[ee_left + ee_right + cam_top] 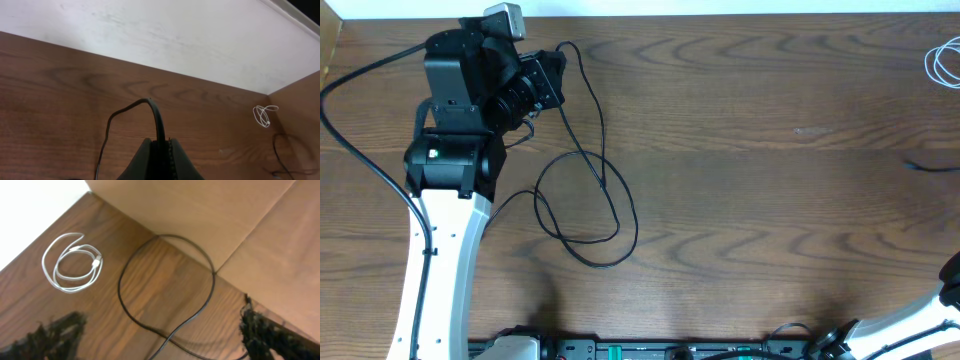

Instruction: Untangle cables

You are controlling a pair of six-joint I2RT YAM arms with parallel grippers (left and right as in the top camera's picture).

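Wood-grain table (770, 150): left tool (161, 145) pinches thin black cable (159, 122), right tool (160, 325) spread wide.

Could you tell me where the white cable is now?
The white cable lies coiled at the table's far-right corner in the overhead view, beside but clear of a black cable loop.
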